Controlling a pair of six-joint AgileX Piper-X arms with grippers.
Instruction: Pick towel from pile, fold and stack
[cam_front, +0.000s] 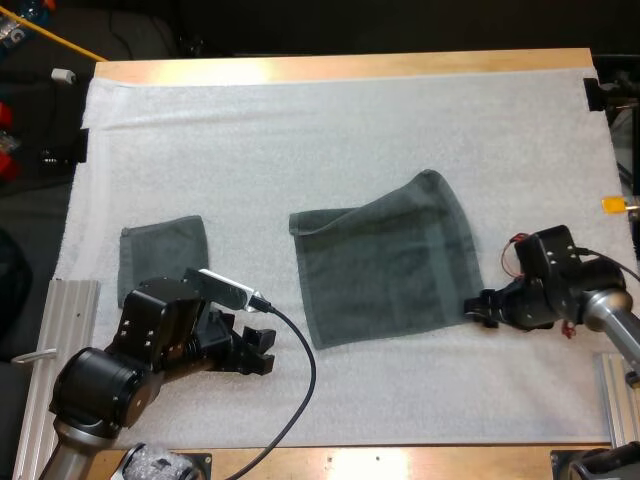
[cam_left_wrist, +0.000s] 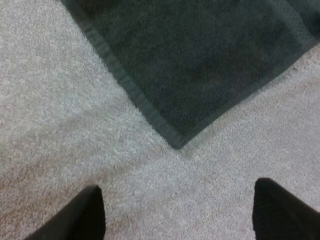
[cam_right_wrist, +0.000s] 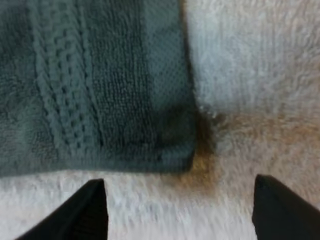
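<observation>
High view: white mat (cam_front: 300, 110) on a wooden desk (cam_front: 350, 66).
- Spread towel (cam_front: 385, 265): dark grey-green, lying flat at the middle of the mat, a little to the right. Its far edge is uneven and rises to a peak at the far right, where one layer seems to lie across another.
- Folded towel (cam_front: 162, 256): smaller, at the left of the mat, well apart from the spread towel. Its near edge is hidden behind the left arm (cam_front: 150, 350).
- Left claw (cam_front: 260, 350): high over bare mat, near the spread towel's near left corner and apart from it.
- Right claw (cam_front: 478, 308): just beside the same towel's near right corner. Contact cannot be told from here.
- Open room: bare mat along the whole far strip, between the two towels, and along the near edge.

Left wrist view: left claw (cam_left_wrist: 175, 220), its fingers (cam_left_wrist: 85, 215) standing apart with bare mat between them. A hemmed corner of the spread towel (cam_left_wrist: 200, 65) lies ahead, flat and clear of both fingers. The rest of the cloth is cut off.

Right wrist view: right claw (cam_right_wrist: 177, 215), its fingers (cam_right_wrist: 280, 210) apart and gripping nothing. The spread towel (cam_right_wrist: 95, 85) shows a woven band and a hem, and its corner lies flat just ahead of the fingertips. There is a dark patch on the mat beside that corner; whether it is shadow or stain is hard to make out
</observation>
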